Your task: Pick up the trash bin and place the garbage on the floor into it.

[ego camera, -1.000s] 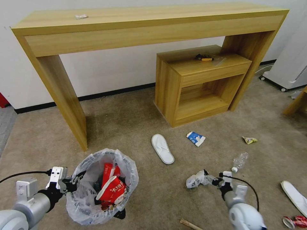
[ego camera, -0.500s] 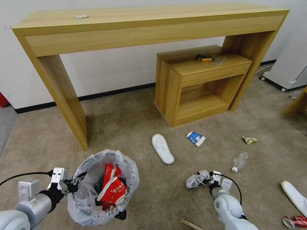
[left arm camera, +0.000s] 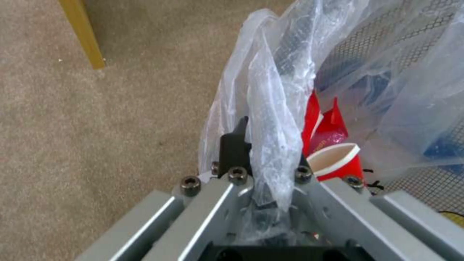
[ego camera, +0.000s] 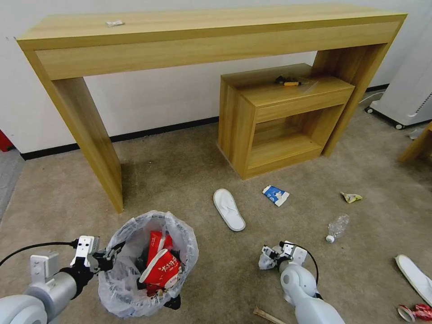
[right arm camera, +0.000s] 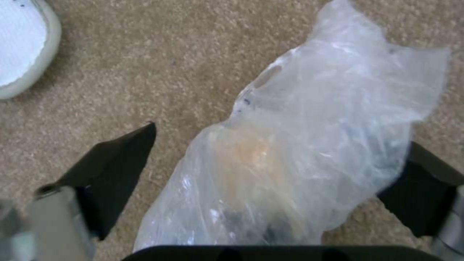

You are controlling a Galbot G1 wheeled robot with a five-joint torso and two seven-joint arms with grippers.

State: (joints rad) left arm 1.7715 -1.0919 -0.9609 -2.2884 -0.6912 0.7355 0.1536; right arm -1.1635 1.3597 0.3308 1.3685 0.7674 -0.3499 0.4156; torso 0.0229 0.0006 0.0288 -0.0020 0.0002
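Note:
The trash bin (ego camera: 135, 288), black mesh lined with a crinkly clear bag, stands at the lower left on the carpet floor (ego camera: 180, 180); a red-white paper cup (ego camera: 162, 270) and red wrappers lie inside. My left gripper (ego camera: 107, 260) is shut on its rim and bag, which the left wrist view shows pinched between the fingers (left arm camera: 235, 145). My right gripper (ego camera: 271, 254) is open low over the carpet. Its two black fingers (right arm camera: 116, 163) straddle a crumpled clear plastic wrapper (right arm camera: 328, 108), which lies on the floor (ego camera: 265, 262).
More garbage lies around: a white slipper (ego camera: 228, 209), a blue-white carton (ego camera: 275, 195), a yellow wrapper (ego camera: 351, 197), a clear bottle (ego camera: 337, 227), another slipper (ego camera: 416, 276), a red wrapper (ego camera: 416, 312), a wooden stick (ego camera: 267, 316). A tall wooden table (ego camera: 90, 130) and low shelf (ego camera: 279, 121) stand behind.
My right arm has swung left and in toward the crumpled wrapper, which now lies between its fingers. The left gripper and bin have shifted slightly to the right.

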